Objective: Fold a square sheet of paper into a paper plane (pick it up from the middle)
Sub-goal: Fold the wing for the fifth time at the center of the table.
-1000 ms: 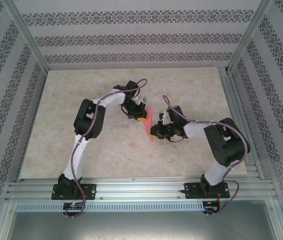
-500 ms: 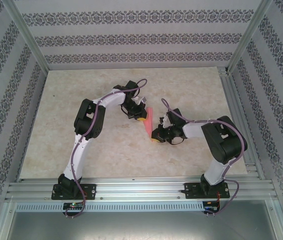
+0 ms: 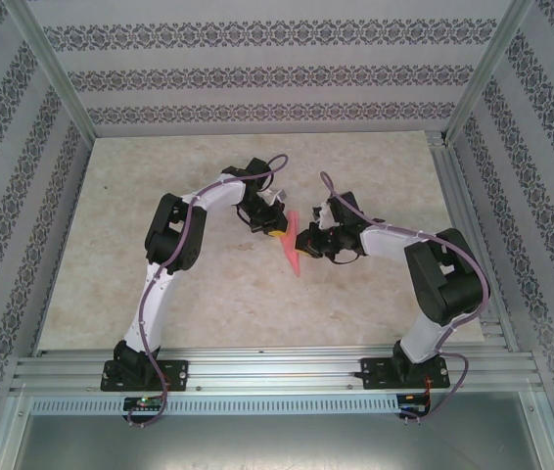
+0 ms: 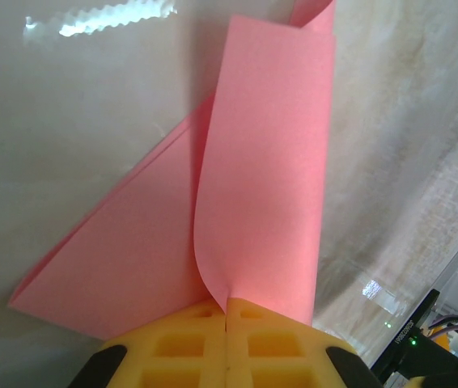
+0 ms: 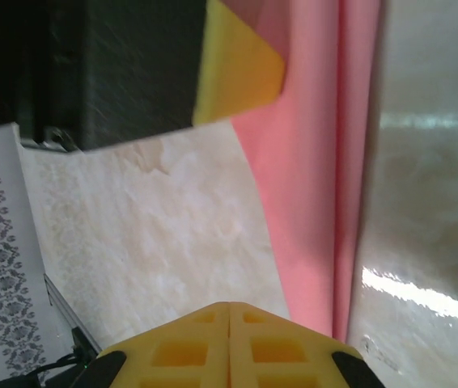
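L gripper (image 3: 275, 232): jaws closed, clamped on the paper sheet (image 3: 293, 257). In the L wrist cam the yellow pads (image 4: 180, 349) are pressed flat together and the pink sheet comes straight out of the seam betw them.

Sheet is part-folded, not flat. One long flap curls up from the pads and runs away from the cam. A 2nd, layered section fans out to the left as a triangle, point low-left. Plain pink, no marks.

R gripper (image 3: 302, 243): jaws closed too. In the R wrist cam its pads (image 5: 180, 352) meet w/ nothing visible betw them. Sheet runs past just right of the pads as a narrow pleated strip. Can't tell if it touches them.

At the top of the R wrist cam, a yellow pad of the L gripper sits against the sheet's far end.

Top cam: sheet is near mid-table (image 3: 208, 294), betw the 2 grippers. It reads as a thin pink sliver w/ its tip pointing toward the near edge. L gripper is on its far-left side, R gripper just beside it on the right. Can't tell if the lower tip rests on the table or hangs off it.

Table is beige marble-look, w/ patterned walls (image 3: 257, 73) around 3 sides. Both arm bases are on the alu rail (image 3: 277, 370) at the near edge.
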You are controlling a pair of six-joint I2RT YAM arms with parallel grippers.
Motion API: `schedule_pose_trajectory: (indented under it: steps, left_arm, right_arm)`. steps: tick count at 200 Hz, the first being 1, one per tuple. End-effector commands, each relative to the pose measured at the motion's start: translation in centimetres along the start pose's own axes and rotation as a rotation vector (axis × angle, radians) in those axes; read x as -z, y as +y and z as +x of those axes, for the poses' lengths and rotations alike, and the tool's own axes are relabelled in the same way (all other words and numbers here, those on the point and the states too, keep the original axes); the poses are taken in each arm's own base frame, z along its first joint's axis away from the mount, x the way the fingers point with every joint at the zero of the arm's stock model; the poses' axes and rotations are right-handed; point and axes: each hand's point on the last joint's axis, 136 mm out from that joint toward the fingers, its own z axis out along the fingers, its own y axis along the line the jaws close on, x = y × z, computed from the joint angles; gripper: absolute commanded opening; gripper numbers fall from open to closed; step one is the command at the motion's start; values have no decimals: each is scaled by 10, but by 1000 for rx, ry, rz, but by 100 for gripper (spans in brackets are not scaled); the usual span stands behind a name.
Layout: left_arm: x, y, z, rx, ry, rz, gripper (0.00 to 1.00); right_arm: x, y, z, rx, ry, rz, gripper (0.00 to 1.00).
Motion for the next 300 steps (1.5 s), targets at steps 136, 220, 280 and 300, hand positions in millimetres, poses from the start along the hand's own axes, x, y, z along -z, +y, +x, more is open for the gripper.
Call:
schedule_pose_trajectory:
  steps: [136, 220, 280, 300]
  left_arm:
    - [-9, 22, -5, 13, 19, -26, 10]
    - [-7, 18, -6, 7, 16, -14, 10]
    - [-7, 15, -9, 1, 14, -4, 10]
    - [-7, 15, -8, 0, 18, -2, 11]
  right_arm:
    - [-13, -6, -28, 39, -6, 58, 9]
    - [-25, -5, -72, 36, -58, 63, 7]
    - [-45, -51, -63, -15, -14, 186, 6]
    - [-40, -54, -63, -10, -21, 226, 6]
